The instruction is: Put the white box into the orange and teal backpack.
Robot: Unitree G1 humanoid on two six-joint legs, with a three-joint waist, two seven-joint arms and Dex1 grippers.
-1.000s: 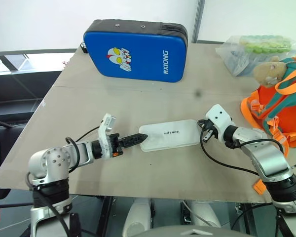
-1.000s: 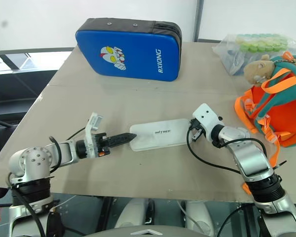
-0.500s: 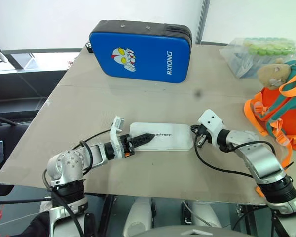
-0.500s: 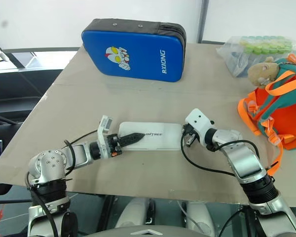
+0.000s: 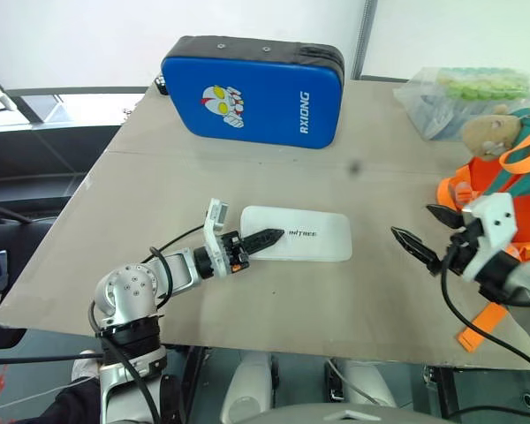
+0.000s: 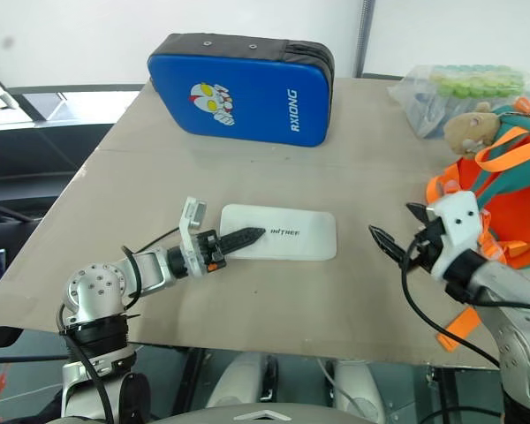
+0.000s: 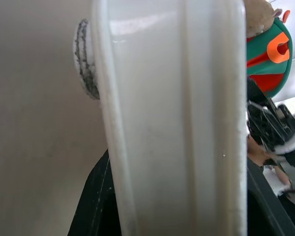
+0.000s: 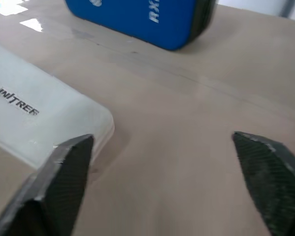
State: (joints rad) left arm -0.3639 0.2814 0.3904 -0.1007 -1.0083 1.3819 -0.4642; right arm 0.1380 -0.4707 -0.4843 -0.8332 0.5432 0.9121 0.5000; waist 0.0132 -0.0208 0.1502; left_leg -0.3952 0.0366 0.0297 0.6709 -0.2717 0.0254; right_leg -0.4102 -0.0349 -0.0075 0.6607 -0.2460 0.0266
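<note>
White box [image 5: 297, 234]: flat, rigid, smooth case, likely light and slippery; held just above mid-surface [image 5: 159, 177]. Left hand [image 5: 267, 238] clamped on its short near-left end, a sound hold. Right hand [image 5: 428, 231] apart, empty, clear of it. Backpack [image 5: 503, 190]: far right edge.

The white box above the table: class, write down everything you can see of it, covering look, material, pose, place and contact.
The white box is a flat, smooth, plastic-looking rectangular case with rounded corners and small dark lettering on top. It is held just above the tan table, around the middle, in front of the blue padded case. The left gripper is shut on its left end, one black finger lying across its top. The right gripper stands open and apart from it.
</note>
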